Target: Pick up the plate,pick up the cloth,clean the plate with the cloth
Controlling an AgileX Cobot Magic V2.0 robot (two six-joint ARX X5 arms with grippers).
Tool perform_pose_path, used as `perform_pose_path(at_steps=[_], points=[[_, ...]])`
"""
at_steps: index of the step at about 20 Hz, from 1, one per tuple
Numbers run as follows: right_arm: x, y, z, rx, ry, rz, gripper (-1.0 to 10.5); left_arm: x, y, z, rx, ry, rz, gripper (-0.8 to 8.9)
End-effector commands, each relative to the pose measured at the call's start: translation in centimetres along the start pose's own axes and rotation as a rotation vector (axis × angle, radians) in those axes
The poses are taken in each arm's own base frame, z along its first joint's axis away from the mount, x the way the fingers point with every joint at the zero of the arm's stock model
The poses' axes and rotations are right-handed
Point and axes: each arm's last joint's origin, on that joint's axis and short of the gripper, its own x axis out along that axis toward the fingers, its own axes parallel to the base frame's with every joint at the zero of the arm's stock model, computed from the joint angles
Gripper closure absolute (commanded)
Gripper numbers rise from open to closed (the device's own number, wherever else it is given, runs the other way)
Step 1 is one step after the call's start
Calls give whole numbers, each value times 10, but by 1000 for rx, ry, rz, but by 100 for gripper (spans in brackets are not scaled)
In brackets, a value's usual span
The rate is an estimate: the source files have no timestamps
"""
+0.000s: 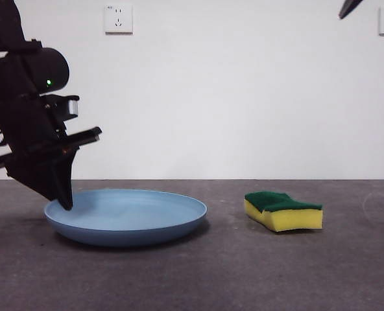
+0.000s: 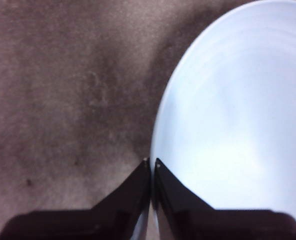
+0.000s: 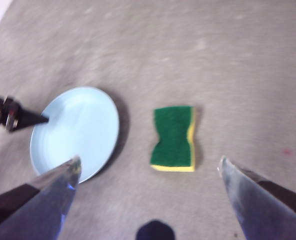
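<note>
The light blue plate (image 1: 133, 214) rests on the dark table at the left. My left gripper (image 1: 65, 202) comes down at a slant onto its left rim. In the left wrist view my left gripper (image 2: 152, 162) has its jaws shut on the rim of the plate (image 2: 238, 125). The sponge (image 1: 284, 210), yellow with a green top, lies to the right of the plate, apart from it. My right gripper (image 3: 150, 160) is open and empty, high above the sponge (image 3: 174, 137) and the plate (image 3: 73, 132).
The grey table (image 1: 244, 272) ends at a white wall with two sockets (image 1: 118, 18). A black tip of the right arm (image 1: 351, 8) shows at the top right corner. The left arm's tip (image 3: 18, 117) shows in the right wrist view.
</note>
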Motion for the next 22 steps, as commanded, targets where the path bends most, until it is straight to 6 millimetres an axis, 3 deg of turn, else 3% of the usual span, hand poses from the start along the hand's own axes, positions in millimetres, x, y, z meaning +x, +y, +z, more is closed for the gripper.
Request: perform_pose_path(at_steps=[1, 4, 7, 12, 16, 22], points=[[10, 6, 3, -48, 30, 33, 475, -27, -6, 0, 49, -66, 2, 822], [33, 12, 7, -124, 97, -1, 475, -72, -15, -4, 67, -159, -4, 822], [69, 16, 10, -183, 196, -47, 475, -113, -22, -17, 82, -223, -6, 822], [135, 14, 11, -254, 313, -104, 478, -162, -28, -42, 92, -296, 14, 822], [181, 7, 2, -261, 353, -100, 480, -177, -30, -52, 97, -321, 12, 822], [220, -5, -17, -254, 437, -130, 520, -176, -30, -53, 94, -308, 13, 822]])
